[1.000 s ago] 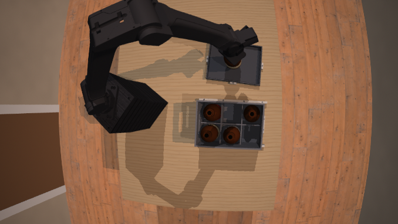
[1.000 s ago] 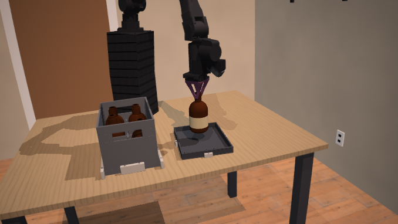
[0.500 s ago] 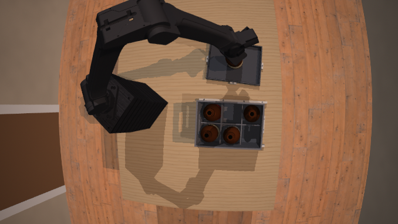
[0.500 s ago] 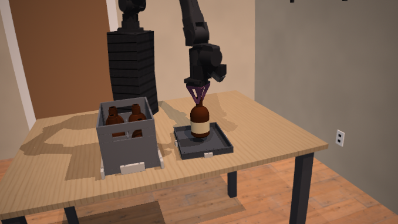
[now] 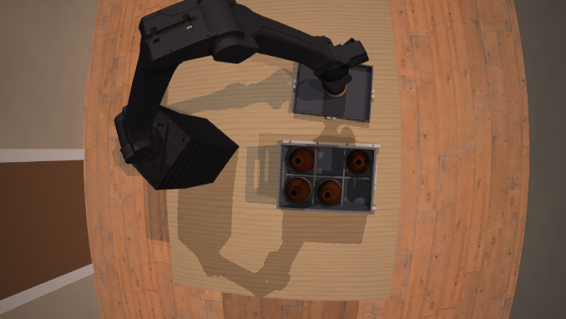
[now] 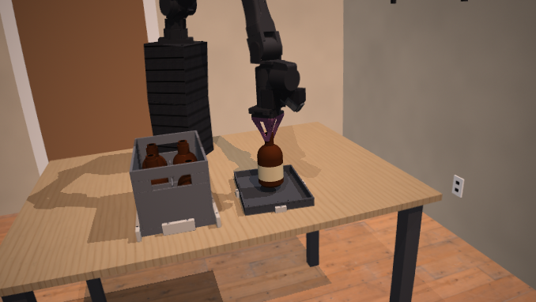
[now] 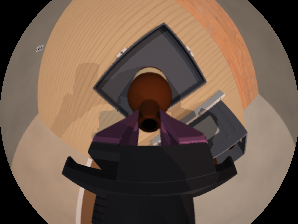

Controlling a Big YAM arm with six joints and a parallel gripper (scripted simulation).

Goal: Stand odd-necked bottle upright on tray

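Bottle (image 6: 270,166), brown glass with a cream label band: one item, upright, over the middle of the tray (image 6: 302,186). In the exterior view its base is at or just above the tray floor, with a small dark shadow under it; whether it already bears on the floor cannot be told.

Gripper (image 6: 269,135), purple fingers: pinched on this bottle's neck just below the opening, pointing straight down. The wrist view shows the neck between the two fingers with the tray's dark floor beneath.

Tray, dark grey, shallow-walled: one item, in the top view toward the far edge of the counter (image 6: 356,174), right of centre, well apart from the corners. It holds only the gripped bottle.

Crate (image 5: 330,144), grey, six compartments in two rows: one item, just beside the tray on its near side, toward the middle of the counter. Four bottles stand in it: back-left (image 5: 301,159), back-right (image 5: 358,161), front-left (image 5: 297,189) and front-middle (image 5: 329,192). The back-middle and front-right compartments are vacant.

Progress, as a judgement: the selection, the lift out of the crate and the carry to the tray appear complete, and the four remaining bottles stand as required. Whether the carried bottle is the one with the odd neck cannot be checked at this size. Left to do: settle the base on the tray floor if it is not yet down, open the fingers, and lift straight up off the neck without tipping the bottle or shoving the loose tray.
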